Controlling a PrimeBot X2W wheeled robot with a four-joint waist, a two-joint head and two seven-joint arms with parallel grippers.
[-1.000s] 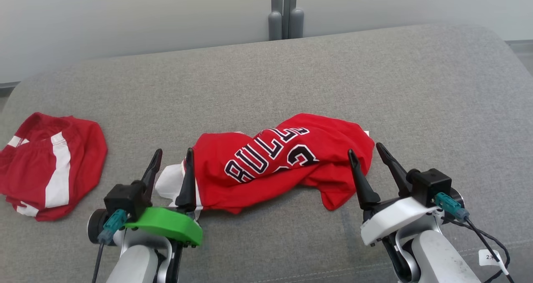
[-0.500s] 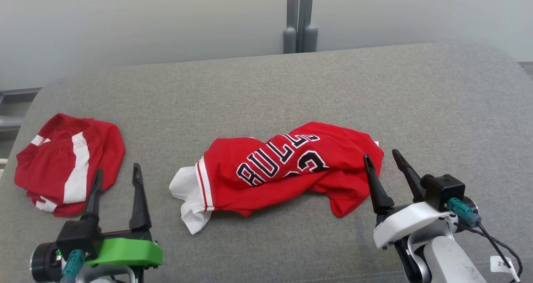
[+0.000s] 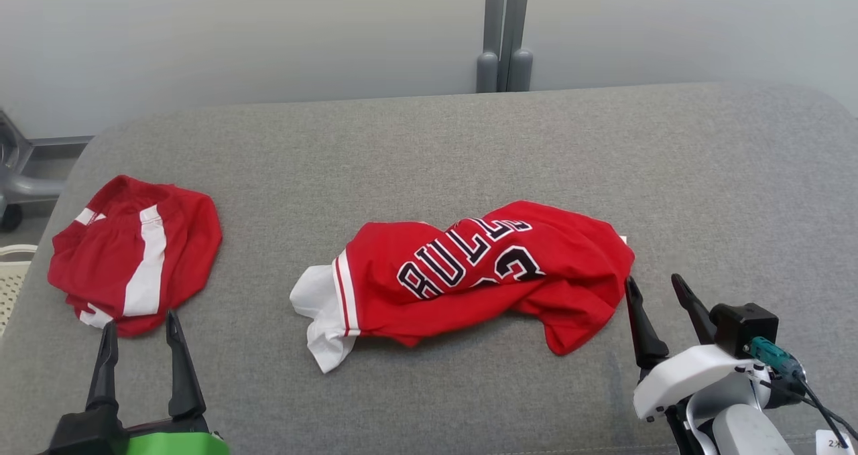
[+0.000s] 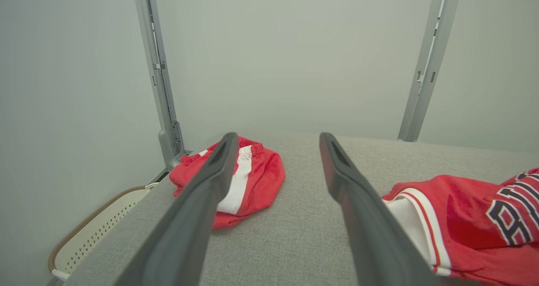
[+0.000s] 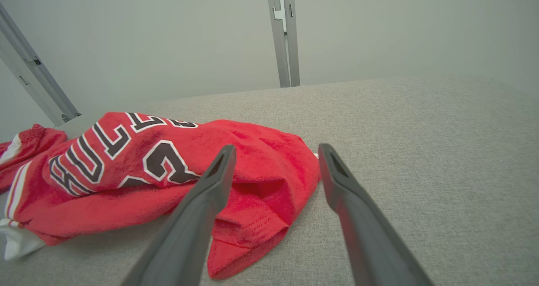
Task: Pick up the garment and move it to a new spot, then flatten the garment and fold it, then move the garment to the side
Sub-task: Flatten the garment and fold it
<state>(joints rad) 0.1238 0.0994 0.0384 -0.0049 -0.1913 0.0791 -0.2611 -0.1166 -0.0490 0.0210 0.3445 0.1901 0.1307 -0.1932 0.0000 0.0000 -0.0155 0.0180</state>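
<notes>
The garment, a red jersey with dark "BULLS" lettering and a white end on its left, lies crumpled in the middle of the grey padded surface. My left gripper stands open at the lower left, well apart from the jersey and just before the red shorts. In the left wrist view its fingers frame the right part of the shorts and bare fabric, with the jersey to their right. My right gripper is open just beside the jersey's right end. The right wrist view has that end between and behind the fingers.
Red shorts with a white stripe lie bunched near the left edge of the surface. A cream perforated basket sits below that left edge. A grey post stands behind the surface against the pale wall.
The camera has shifted. My left gripper has drawn away from the jersey's white end, leftward to in front of the shorts. My right gripper has backed off slightly from the right end.
</notes>
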